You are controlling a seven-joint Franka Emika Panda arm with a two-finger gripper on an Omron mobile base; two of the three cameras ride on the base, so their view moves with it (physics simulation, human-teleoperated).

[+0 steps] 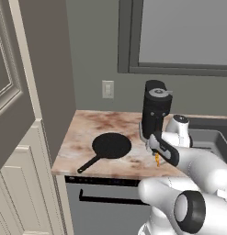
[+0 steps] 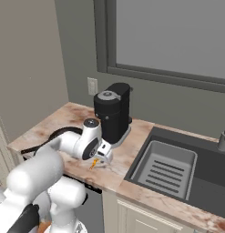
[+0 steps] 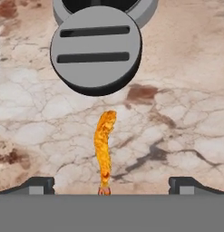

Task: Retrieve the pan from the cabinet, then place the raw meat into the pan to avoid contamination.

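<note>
fingers: finger tips (image 3: pixel 38 185) spread wide, nothing pinched; the two stand well apart, one each side of the raw meat (image 3: pixel 104 149) in the hand view.
gripper: gripper (image 3: pixel 111 186) points down at the counter (image 3: pixel 186 113), low over it, straddling the strip.
meat spot: lies on the marbled counter, at 6 o'clock of the coffee machine's (image 2: pixel 113 116) round grey base in the hand view; near the counter's front edge in both base views.
meat look: thin orange-yellow strip, slightly wavy, tiny, long axis running between the tips, not across them.
step in hand: judged as the pick of the meat.
how to do well: go straight down, keep the strip centred, close across its narrow width, tips nearly touching the counter; the piece is so thin that a high close likely misses.
pan: pan (image 1: pixel 111 146) already out on the counter, at 9 o'clock of the gripper in the left base view, handle toward the front edge; flat, all black, empty.
cabinet: cabinet (image 1: pixel 16 151) door hangs open at far left.
risk: carrying clear of the coffee machine, just beside.
</note>
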